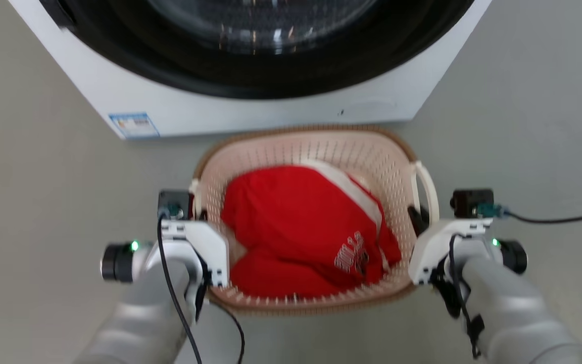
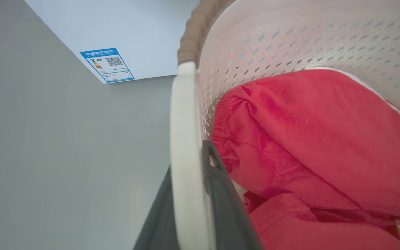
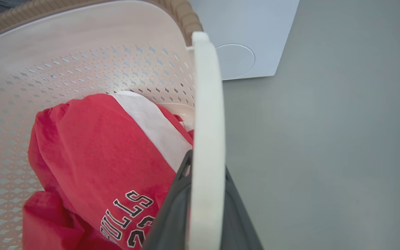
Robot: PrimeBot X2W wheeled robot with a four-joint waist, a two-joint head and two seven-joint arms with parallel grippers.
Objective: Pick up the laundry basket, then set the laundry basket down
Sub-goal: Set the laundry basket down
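Left tool (image 2: 188, 163), right tool (image 3: 207, 163) pinch white loop handles (image 1: 426, 184) of cream perforated plastic laundry basket (image 1: 311, 146); likely pickup step, next needs level lowering.

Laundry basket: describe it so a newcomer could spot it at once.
Find the white washing machine with the dark round door. Directly in front of it is the laundry basket. Cream perforated walls, a brown woven-look rim and red clothing inside set it apart.

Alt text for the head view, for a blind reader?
The left jaws and right jaws each clamp a side handle of the cream laundry basket, which holds a red garment, in front of a white washing machine on a grey floor.
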